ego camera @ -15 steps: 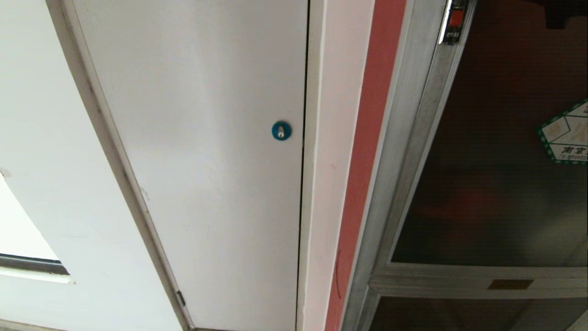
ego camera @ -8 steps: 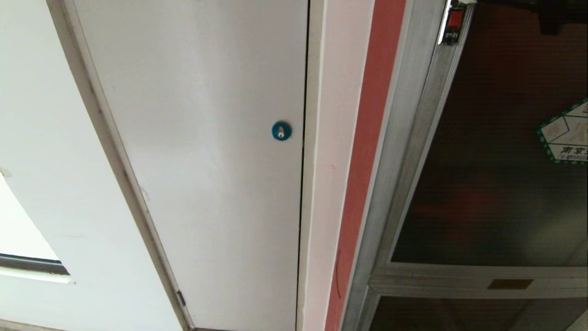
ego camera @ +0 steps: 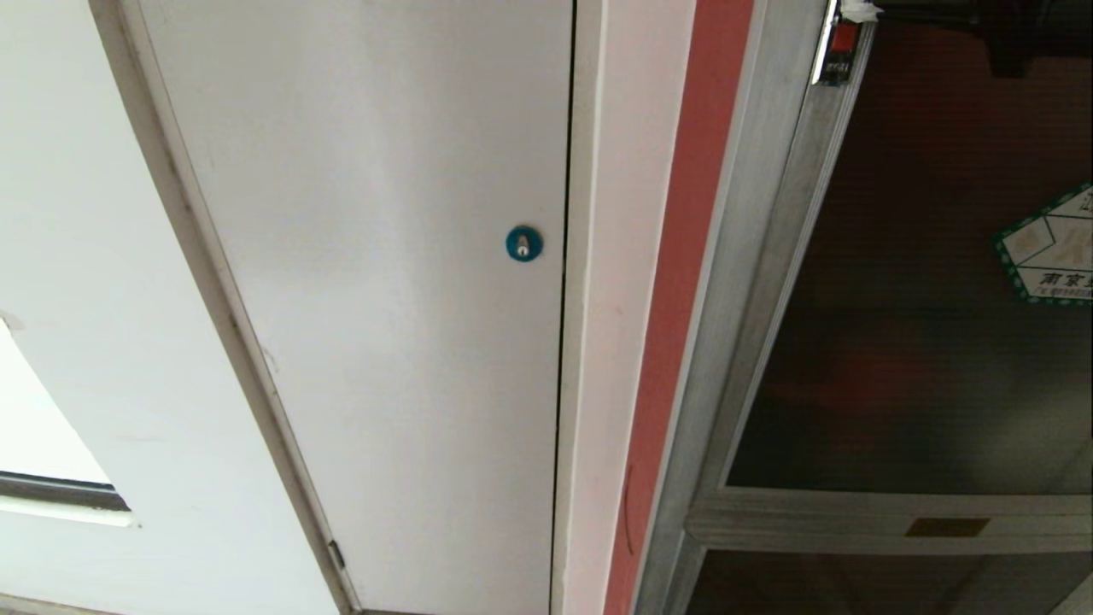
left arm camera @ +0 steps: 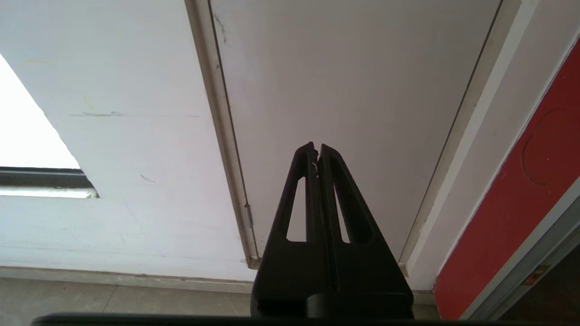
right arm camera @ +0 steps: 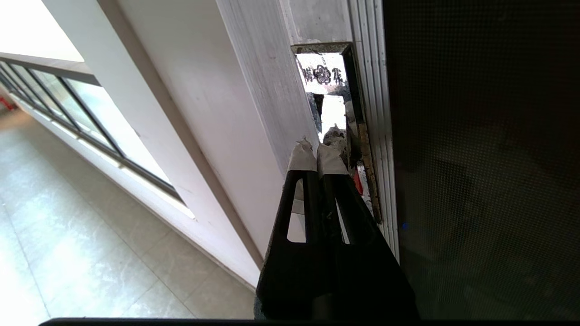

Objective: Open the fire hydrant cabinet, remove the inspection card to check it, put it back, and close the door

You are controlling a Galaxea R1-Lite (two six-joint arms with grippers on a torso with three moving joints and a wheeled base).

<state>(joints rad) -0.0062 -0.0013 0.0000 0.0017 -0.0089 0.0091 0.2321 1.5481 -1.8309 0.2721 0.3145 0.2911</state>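
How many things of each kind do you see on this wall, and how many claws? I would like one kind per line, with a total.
White panel with blue lock: 1
Dark glass door: 1
Lower glass panel: 1
Sticker: 1
Red latch: 1
Claws: 2, left claw, right claw at the latch
Total: 7

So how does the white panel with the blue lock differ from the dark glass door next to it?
The white panel is plain, opaque and pale; the door is dark tinted glass in a silver frame. The white panel carries a round blue lock near its edge; the door has a small red latch on its frame. The door bears a green-bordered sticker; the white panel has none. Both look shut.
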